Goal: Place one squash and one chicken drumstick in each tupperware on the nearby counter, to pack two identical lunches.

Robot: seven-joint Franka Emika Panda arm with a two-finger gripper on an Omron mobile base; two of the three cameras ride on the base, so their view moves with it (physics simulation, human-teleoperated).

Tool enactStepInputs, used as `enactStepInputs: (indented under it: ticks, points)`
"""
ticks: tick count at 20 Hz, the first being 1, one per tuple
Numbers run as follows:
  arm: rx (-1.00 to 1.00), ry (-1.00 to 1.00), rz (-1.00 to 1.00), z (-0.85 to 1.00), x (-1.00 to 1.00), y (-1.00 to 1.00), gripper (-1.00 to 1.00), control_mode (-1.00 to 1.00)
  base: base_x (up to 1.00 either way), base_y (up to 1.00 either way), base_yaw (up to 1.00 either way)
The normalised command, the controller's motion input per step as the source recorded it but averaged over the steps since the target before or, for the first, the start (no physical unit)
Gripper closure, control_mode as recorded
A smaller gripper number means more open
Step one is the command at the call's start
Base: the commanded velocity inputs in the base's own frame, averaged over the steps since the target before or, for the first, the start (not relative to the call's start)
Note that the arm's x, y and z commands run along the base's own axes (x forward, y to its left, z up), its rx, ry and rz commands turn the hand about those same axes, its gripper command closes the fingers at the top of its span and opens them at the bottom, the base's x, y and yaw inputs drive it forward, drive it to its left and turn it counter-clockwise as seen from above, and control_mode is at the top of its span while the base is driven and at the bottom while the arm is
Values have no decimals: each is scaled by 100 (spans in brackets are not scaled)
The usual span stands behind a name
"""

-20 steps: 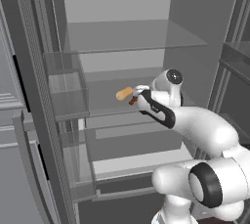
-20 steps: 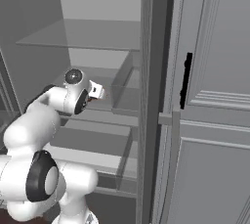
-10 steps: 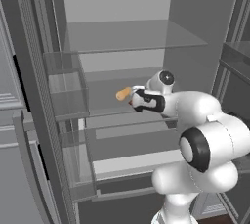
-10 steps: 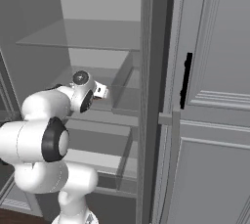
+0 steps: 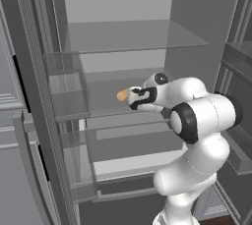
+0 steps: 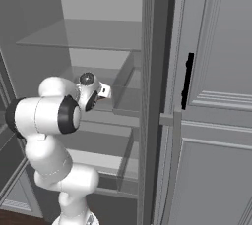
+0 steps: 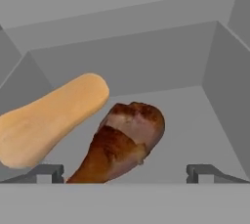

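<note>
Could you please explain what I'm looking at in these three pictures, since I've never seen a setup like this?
It is a rendered kitchen with a white robot arm reaching into an open grey fridge. Two pictures come from cameras on the robot's base, behind the arm on its left and right. The third looks along the gripper from a camera on the hand; the two dark stubs at its bottom are the fingertips, standing apart. Ahead of them on the fridge shelf lie a pale orange squash and a browned chicken drumstick. Nothing is held.
</note>
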Motion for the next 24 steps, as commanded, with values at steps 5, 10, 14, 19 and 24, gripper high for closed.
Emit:
enactStepInputs:
  ticks: [5,10,14,19,24]
  points:
    - [0,2,0,-31,50,0,-100,-100,0,0,0]
    - [0,3,0,-45,41,0,100,-100,0,0,0]
    - [0,1,0,-57,18,0,100,-100,0,0,0]
    - [0,0,0,-41,-12,6,100,-100,0,0,0]
    - [1,2,-4,23,-65,-5,100,-100,0,0,0]
